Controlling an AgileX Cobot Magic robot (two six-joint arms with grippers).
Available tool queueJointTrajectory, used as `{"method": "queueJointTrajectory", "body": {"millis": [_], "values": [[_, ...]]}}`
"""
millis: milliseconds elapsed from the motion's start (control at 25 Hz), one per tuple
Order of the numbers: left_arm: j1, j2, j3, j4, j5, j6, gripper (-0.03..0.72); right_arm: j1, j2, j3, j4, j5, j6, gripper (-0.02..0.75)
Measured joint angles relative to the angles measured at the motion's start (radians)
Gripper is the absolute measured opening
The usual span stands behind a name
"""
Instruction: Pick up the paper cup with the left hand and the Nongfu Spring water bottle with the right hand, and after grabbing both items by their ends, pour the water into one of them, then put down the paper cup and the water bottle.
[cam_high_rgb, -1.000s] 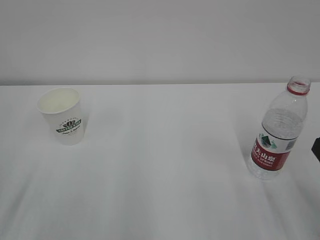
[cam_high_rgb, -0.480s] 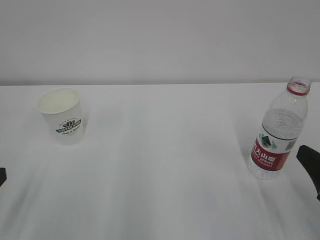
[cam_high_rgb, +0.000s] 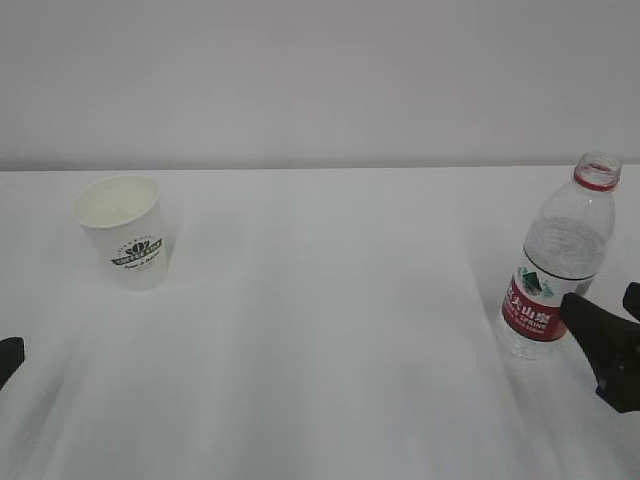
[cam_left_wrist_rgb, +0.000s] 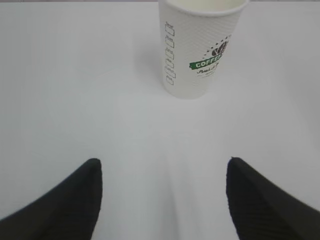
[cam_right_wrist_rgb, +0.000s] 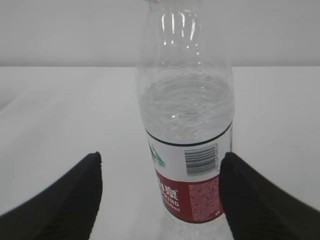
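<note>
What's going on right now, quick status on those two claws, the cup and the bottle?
Left gripper open, short of paper cup. Right gripper open, fingers short of Nongfu Spring water bottle, no grip visible. Both upright on table. Nothing in the way.

Paper cup (cam_high_rgb: 124, 232) left on the table (cam_high_rgb: 330, 330) — water bottle (cam_high_rgb: 558, 262) far right.

We count one paper cup (cam_high_rgb: 123, 229) at far left, one water bottle (cam_high_rgb: 558, 262) at right, and two grippers, the left (cam_left_wrist_rgb: 160, 197) and the right (cam_right_wrist_rgb: 160, 195), on one table (cam_high_rgb: 320, 330).
</note>
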Motion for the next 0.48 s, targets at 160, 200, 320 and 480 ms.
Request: {"method": "queueJointTrajectory", "body": {"millis": [160, 200, 320, 480], "values": [[0.0, 0.0, 0.0, 0.0, -0.004, 0.0, 0.561, 0.0, 0.077, 0.0, 0.014, -0.015, -0.02, 0.549], [0.0, 0.0, 0.0, 0.0, -0.006, 0.0, 0.561, 0.0, 0.089, 0.0, 0.016, -0.015, -0.024, 0.549], [0.0, 0.0, 0.0, 0.0, -0.016, 0.0, 0.561, 0.0, 0.104, 0.0, 0.024, -0.018, -0.034, 0.549], [0.0, 0.022, 0.0, 0.0, -0.039, 0.0, 0.561, 0.0, 0.105, 0.0, 0.053, -0.021, -0.043, 0.549]]}}
